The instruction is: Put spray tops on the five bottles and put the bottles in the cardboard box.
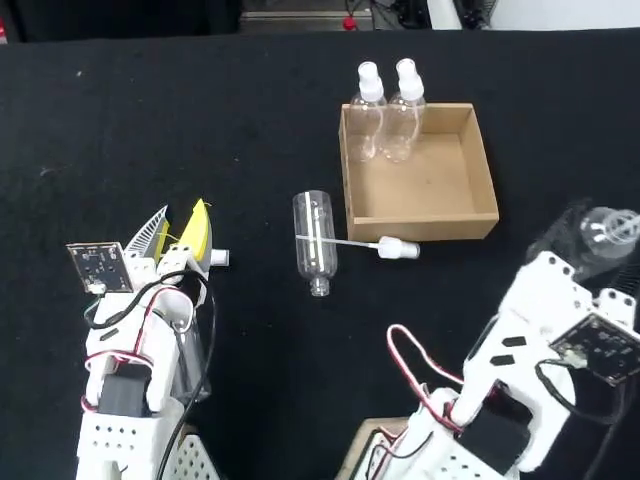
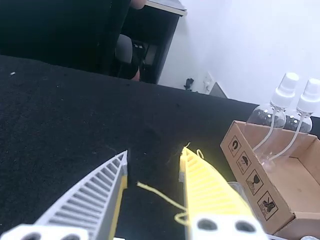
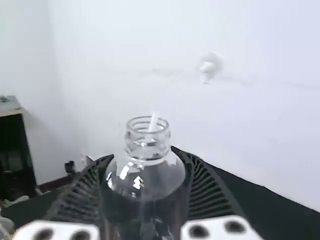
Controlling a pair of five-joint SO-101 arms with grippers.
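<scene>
A: Right claw (image 3: 146, 170)?
B: Clamped round the body of a clear bottle (image 3: 147, 136). The neck is open, has no top, and stands free above the fingers. It's held off to the right of the box (image 1: 420, 226), past its front corner.

A: Left claw (image 2: 155, 151)?
B: Fingers apart, nothing between them. It's well left of the box, over bare desk (image 1: 200, 120).

A: Everything else?
B: Two capped bottles (image 1: 366, 118) stand in the box's far-left corner. A loose bottle (image 1: 315, 240) lies on its side just left of the box's front-left corner. A spray top (image 1: 398, 248) lies right in front of the box's front wall, with its thin tube laid across that loose bottle.

A: Handling?
B: My guess is empty thin plastic, so it's light, smooth and slippery, and it dents if squeezed hard. It's round, so the lying one would roll. Take it mid-body with moderate force and keep the neck clear. The top is tiny and its tube looks bendy, so grab the head, not the tube, and thread the tube in first.
</scene>
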